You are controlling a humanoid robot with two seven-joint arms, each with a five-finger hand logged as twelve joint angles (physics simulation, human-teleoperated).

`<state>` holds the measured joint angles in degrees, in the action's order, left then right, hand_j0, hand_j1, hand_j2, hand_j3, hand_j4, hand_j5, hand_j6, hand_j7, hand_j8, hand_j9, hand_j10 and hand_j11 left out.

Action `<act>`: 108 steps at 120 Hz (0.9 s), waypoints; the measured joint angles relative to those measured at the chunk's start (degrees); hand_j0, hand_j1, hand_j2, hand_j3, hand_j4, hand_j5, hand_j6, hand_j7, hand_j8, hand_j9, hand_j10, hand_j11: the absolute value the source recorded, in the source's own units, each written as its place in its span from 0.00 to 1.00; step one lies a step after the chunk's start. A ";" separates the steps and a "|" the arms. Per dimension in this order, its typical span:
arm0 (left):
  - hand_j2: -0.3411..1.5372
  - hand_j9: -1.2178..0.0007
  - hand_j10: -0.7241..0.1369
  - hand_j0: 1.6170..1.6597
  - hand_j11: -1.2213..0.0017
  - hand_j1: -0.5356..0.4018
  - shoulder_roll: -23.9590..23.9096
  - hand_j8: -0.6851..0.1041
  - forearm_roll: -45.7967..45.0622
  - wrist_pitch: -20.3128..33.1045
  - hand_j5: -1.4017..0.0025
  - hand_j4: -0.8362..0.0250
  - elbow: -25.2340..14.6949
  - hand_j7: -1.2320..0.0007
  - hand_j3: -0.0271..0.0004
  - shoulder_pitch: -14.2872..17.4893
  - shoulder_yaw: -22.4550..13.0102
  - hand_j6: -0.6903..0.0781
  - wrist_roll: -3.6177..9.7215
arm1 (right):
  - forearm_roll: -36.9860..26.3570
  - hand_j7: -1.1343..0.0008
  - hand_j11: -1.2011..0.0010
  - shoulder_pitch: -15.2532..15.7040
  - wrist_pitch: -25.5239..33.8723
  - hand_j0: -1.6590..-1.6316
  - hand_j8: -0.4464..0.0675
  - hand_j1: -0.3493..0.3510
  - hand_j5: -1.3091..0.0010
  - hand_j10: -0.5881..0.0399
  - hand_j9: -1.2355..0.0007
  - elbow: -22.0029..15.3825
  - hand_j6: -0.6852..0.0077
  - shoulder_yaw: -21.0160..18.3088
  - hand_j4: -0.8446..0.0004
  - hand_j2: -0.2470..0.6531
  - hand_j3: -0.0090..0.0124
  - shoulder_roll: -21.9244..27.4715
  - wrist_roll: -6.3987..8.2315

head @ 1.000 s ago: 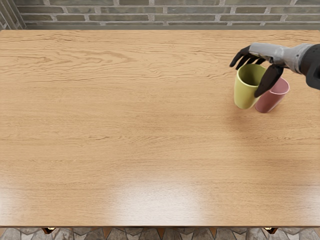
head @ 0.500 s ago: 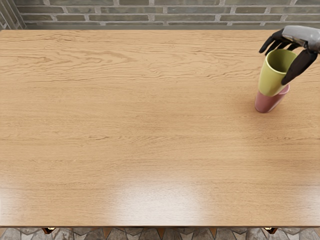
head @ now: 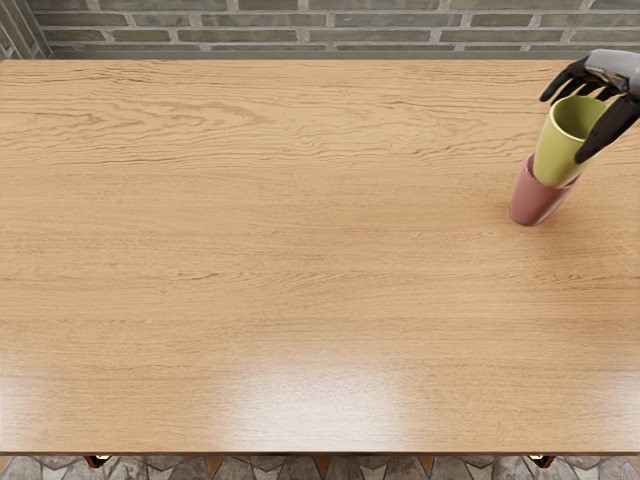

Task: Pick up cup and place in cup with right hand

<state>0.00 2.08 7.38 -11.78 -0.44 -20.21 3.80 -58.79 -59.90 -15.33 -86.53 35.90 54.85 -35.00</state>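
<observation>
The robot hand (head: 574,122) holds yellow cup (head: 556,152) over pink (head: 531,203)

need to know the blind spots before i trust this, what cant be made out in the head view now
- Yellow-green cup: bottom not visible, so seating unclear.
- Pink cup: inside, covered by the upper cup.
- Right arm: cut off by right edge.
</observation>
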 joint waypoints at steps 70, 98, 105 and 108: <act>0.18 1.00 0.84 0.96 1.00 0.94 0.00 0.87 -0.01 0.00 1.00 0.97 0.00 1.00 0.98 0.00 0.00 0.90 -0.01 | -1.10 0.49 0.52 -0.60 0.88 0.06 0.29 0.65 0.56 0.37 0.53 9.05 0.43 -0.13 0.48 0.41 0.40 -5.34 0.00; 0.18 1.00 0.84 0.96 1.00 0.94 0.00 0.87 -0.01 0.00 1.00 0.97 0.00 1.00 0.98 0.00 0.00 0.90 -0.02 | -1.50 0.50 0.52 -0.69 0.88 0.05 0.28 0.66 0.56 0.36 0.53 11.39 0.43 -0.14 0.48 0.42 0.42 -6.65 0.00; 0.18 1.00 0.84 0.96 1.00 0.94 0.00 0.87 -0.02 0.00 1.00 0.97 0.00 1.00 0.98 0.00 0.00 0.90 -0.02 | -1.50 0.50 0.52 -0.66 0.88 0.05 0.28 0.65 0.56 0.36 0.53 11.57 0.43 -0.14 0.48 0.42 0.41 -6.89 0.00; 0.18 1.00 0.84 0.96 1.00 0.94 0.00 0.87 -0.01 0.00 1.00 0.97 0.00 1.00 0.98 0.00 0.00 0.90 -0.02 | -1.50 0.50 0.52 -0.65 0.88 0.05 0.28 0.65 0.56 0.36 0.53 11.61 0.43 -0.14 0.48 0.42 0.41 -6.96 0.00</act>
<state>0.00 2.07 7.38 -11.78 -0.44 -20.21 3.78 -60.29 -60.55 -14.45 -74.92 35.76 47.89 -35.00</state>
